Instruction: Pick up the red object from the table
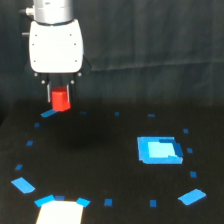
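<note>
The red object (61, 100) is held between the fingers of the gripper (60, 95), up off the table (100, 165). Its top is visible below the gripper's body. The arm is cut off above.

The gripper (60, 93) hangs at the upper part of the exterior view's left, above the table (100, 150), with the red object (61, 99) between its fingers. Just below the object a short tape strip (49, 113) lies on the table. The square patch (159, 150) lies well apart, toward the exterior view's right and nearer the camera. The white patch (59, 212) sits at the bottom edge, on the exterior view's left, almost straight under the gripper in the picture. Small tape marks (108, 202) are scattered around these, forming a loose ring about the table's middle, with the square patch inside its right part
</note>
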